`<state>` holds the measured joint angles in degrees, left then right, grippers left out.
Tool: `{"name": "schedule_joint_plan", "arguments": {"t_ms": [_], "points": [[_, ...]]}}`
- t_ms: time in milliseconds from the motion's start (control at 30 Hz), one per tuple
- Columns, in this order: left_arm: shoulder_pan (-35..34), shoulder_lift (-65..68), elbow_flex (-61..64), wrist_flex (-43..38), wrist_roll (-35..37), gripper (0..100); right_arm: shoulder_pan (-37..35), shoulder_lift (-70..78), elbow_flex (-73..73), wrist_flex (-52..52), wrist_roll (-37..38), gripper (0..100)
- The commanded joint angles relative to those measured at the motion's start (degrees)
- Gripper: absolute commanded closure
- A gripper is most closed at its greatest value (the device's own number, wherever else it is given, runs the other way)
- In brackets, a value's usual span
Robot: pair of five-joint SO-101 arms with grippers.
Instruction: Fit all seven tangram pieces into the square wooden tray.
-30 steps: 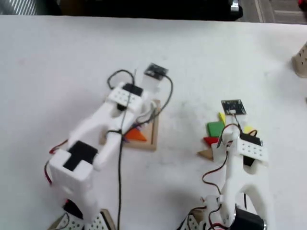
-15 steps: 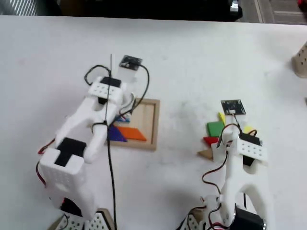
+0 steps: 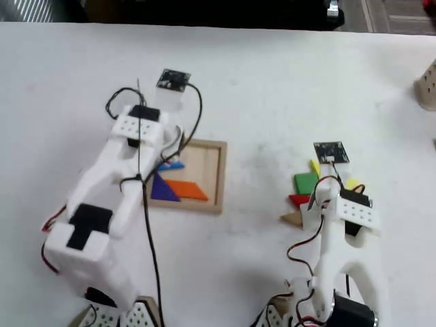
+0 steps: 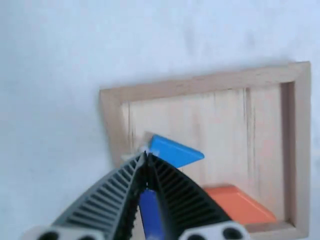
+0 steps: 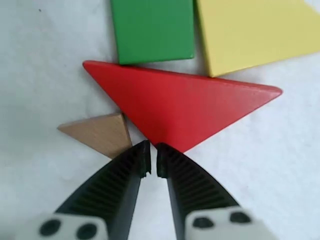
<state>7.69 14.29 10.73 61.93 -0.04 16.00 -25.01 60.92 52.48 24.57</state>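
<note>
Shifted since a second ago: left arm (image 3: 112, 184), off the middle of the tray (image 3: 219, 174) and toward the left side of the table (image 3: 286, 82), baring most of the tray floor. No shift at the right arm (image 3: 334, 231).

Inside the tray, three pieces lying flat:
- blue triangle (image 3: 170, 165) in the left part, close to the arm
- purple triangle (image 3: 162, 189) nearer the front wall, partly under the arm
- orange parallelogram (image 3: 187, 189) just beside the purple one, along the front wall

Left tool (image 4: 146, 159): closed, tips meeting with nothing pinched. Hanging over the tray near one wall, right at the end of the blue triangle.

Out on the table, well apart from the tray, four more pieces in a tight cluster:
- green square (image 5: 152, 30)
- yellow piece (image 5: 255, 30) just beside it
- red triangle (image 5: 185, 107) below both
- tan triangle (image 5: 100, 132), touching or nearly touching the red one's edge

Right tool (image 5: 153, 159): closed to a hairline gap and empty. Poised just short of the red triangle's point, with the tan triangle close alongside.
</note>
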Motion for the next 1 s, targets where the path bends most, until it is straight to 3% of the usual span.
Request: {"name": "schedule_joint_plan", "arguments": {"t_ms": [0, 167, 367, 967], "points": [[-0.2, -8.4, 3.4, 0.8, -0.6, 98, -1.0, 0.6, -1.3, -1.2, 0.6, 96.0], [-0.3, -12.9, 10.5, 0.5, -0.6, 98, -1.0, 0.6, -1.3, -1.2, 0.6, 96.0], [2.9, -7.7, 12.6, 1.0, -4.7, 98, -1.2, 0.6, -1.2, -1.2, 0.6, 96.0], [-3.7, 7.5, -4.2, 1.0, -1.8, 98, -1.0, 0.5, -0.8, -1.1, 0.6, 96.0]]}}
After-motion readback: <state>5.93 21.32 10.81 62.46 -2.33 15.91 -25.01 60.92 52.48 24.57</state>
